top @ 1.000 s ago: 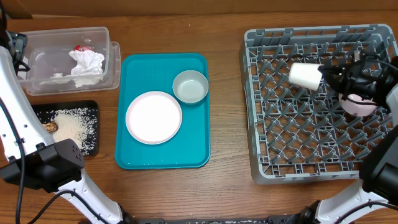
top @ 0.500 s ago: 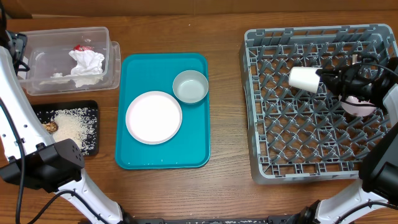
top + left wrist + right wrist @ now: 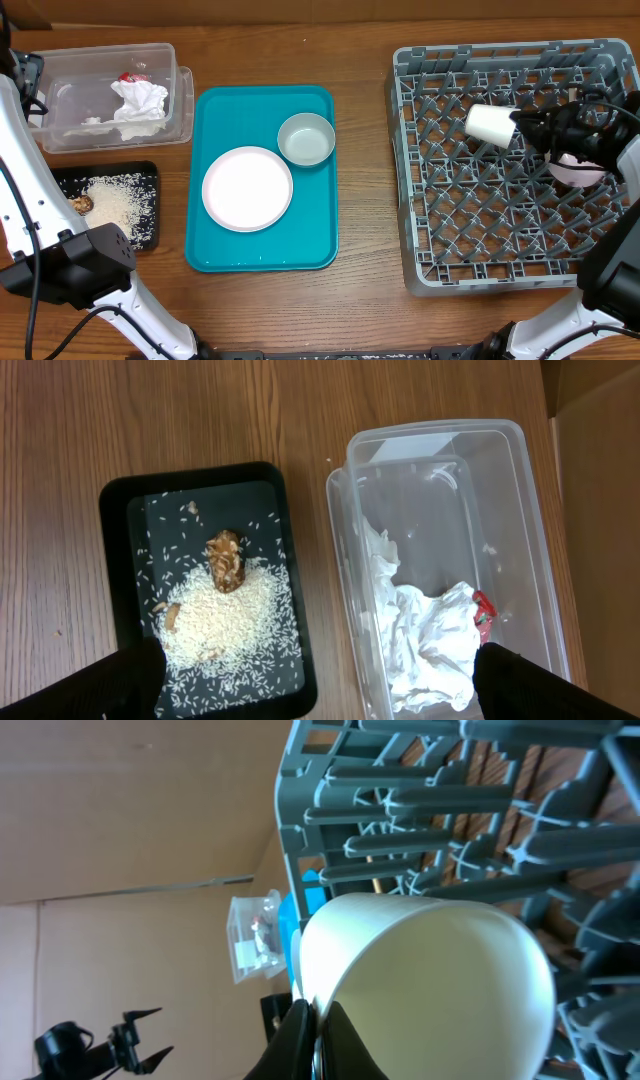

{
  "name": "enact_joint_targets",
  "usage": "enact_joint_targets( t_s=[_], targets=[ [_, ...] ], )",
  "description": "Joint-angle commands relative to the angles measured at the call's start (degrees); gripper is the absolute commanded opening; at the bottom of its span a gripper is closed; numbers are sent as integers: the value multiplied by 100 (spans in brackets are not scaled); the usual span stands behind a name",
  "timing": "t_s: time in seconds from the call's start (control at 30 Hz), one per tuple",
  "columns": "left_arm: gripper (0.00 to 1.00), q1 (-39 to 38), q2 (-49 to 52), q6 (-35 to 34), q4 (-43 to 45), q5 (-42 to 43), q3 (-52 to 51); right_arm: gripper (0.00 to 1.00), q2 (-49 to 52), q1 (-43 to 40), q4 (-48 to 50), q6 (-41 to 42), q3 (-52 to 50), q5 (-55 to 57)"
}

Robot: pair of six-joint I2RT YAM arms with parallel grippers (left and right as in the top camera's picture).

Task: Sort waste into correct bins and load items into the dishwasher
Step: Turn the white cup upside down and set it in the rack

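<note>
From above, the right gripper [image 3: 521, 127] is clamped on the rim of the cup [image 3: 489, 124], which hangs on its side over the upper part of the rack [image 3: 401, 170], mouth toward the arm; a dish [image 3: 575, 172] sits in the rack just beside it, partly under the arm; the plate [image 3: 247, 188] and bowl [image 3: 306, 139] wait on the teal tray [image 3: 300, 245]; the tub [image 3: 70, 70] holds the napkin [image 3: 140, 105] and wrapper [image 3: 132, 76]. From the left wrist, the left gripper [image 3: 325, 682] hovers with fingers wide apart and empty above the black tray [image 3: 115, 520], which carries the rice [image 3: 225, 620] and chunk [image 3: 226, 560]. From the right wrist, the fingers pinch only a thin edge of the cup, pegs close behind it. I'd worry that so slim a hold lets the cup twist or slip; it might catch a peg and wedge sideways, or knock the dish. I can read no label or writing anywhere.
</note>
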Motion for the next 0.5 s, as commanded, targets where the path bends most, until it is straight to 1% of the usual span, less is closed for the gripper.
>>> enact_joint_targets(
  t_s=[0.0, 0.23, 0.47],
  targets=[
    [100, -13, 28, -59, -4, -114, -22, 5, -39, -13, -111, 0, -42, 935],
    [100, -15, 28, -59, -4, -114, -22, 5, -39, -103, -195, 0, -31, 1163],
    [100, -17, 28, -59, -4, -114, -22, 5, -39, -413, -470, -4, -31, 1768]
  ],
)
